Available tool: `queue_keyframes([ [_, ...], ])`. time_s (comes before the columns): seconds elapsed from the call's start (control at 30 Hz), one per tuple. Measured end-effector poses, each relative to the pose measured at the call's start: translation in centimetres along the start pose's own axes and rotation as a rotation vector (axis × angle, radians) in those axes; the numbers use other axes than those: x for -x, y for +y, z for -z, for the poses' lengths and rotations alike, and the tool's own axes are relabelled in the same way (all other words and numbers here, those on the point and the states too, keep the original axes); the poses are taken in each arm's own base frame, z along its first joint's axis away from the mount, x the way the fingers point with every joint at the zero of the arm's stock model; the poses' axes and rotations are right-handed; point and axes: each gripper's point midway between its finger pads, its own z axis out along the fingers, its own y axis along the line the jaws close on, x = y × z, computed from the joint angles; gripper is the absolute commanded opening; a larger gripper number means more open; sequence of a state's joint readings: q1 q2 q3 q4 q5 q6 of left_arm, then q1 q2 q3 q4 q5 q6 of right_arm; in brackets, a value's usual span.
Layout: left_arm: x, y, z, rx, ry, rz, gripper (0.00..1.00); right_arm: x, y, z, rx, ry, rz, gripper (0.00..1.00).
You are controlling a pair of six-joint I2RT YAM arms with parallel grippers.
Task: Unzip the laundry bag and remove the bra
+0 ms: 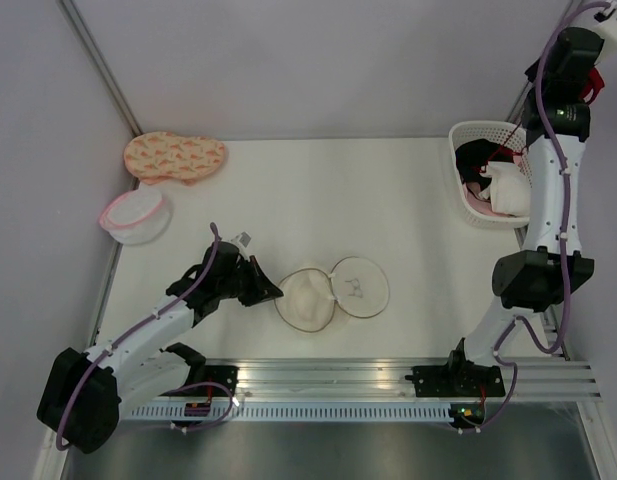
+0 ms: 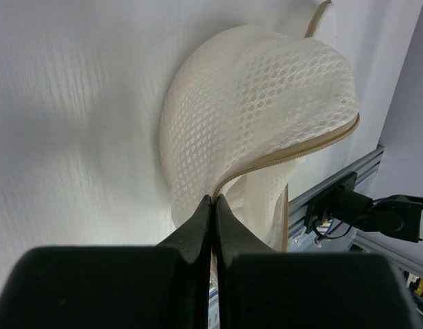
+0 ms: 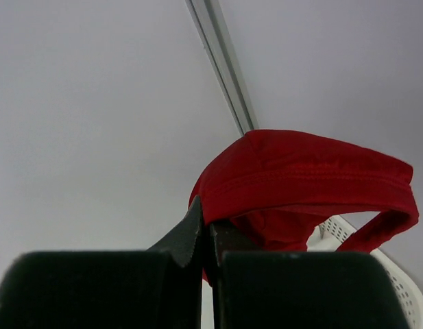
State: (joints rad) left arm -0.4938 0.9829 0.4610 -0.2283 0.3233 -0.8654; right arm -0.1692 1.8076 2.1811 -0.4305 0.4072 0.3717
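Note:
The laundry bag (image 1: 333, 290) lies unzipped on the table near the front rail, its two round halves spread side by side. My left gripper (image 1: 273, 292) is shut on the bag's left edge. In the left wrist view the jaws (image 2: 213, 200) pinch the brown zip rim (image 2: 293, 156) of the cream mesh half (image 2: 259, 103). My right gripper (image 1: 596, 72) is raised high over the basket at the far right and is shut on the bra's red strap (image 3: 300, 185). A red strap (image 1: 504, 150) and a whitish cloth (image 1: 505, 188) show in the basket below it.
A white plastic basket (image 1: 466, 132) at the back right holds a black garment (image 1: 476, 156) and a pink garment (image 1: 478, 203). A flat orange patterned pouch (image 1: 175, 157) and a pink-rimmed round bag (image 1: 136, 215) lie at the back left. The aluminium rail (image 1: 388, 375) runs along the front.

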Motion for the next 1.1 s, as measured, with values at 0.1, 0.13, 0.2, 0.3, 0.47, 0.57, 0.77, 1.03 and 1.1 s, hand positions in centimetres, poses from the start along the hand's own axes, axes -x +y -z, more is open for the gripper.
queue_keyframes([
  [0.1,-0.2,0.3,0.0,0.011,0.009,0.005,0.02,0.1,-0.1,-1.3,0.009,-0.008,-0.022,0.00],
  [0.13,-0.2,0.3,0.0,0.013,0.011,0.006,0.02,-0.2,0.0,-1.8,0.016,-0.007,-0.028,0.00],
  [0.2,-0.3,0.4,0.0,0.016,0.013,0.007,0.02,-1.1,0.5,-2.6,0.033,0.007,-0.036,0.00],
  [0.3,-0.4,0.5,0.0,0.021,0.018,0.009,0.02,-3.4,1.0,-4.1,0.057,0.044,-0.044,0.00],
  [0.47,-0.4,0.5,0.0,0.022,0.018,0.010,0.02,-9.6,0.3,-6.4,0.052,0.144,-0.026,0.01],
  [0.57,-0.5,0.5,0.0,0.023,0.019,0.010,0.02,-15.0,-1.0,-7.5,0.028,0.229,0.000,0.00],
  [0.77,-0.5,0.5,0.3,0.014,0.011,0.006,0.02,-25.2,-4.2,-8.7,-0.035,0.407,0.057,0.00],
  [1.03,-0.7,0.5,0.8,0.000,-0.003,0.000,0.02,-26.0,-5.1,-9.0,-0.075,0.407,0.072,0.08],
  [1.1,-0.8,0.6,0.9,0.000,-0.007,0.000,0.02,-25.4,-4.7,-9.2,-0.068,0.394,0.062,0.53],
])
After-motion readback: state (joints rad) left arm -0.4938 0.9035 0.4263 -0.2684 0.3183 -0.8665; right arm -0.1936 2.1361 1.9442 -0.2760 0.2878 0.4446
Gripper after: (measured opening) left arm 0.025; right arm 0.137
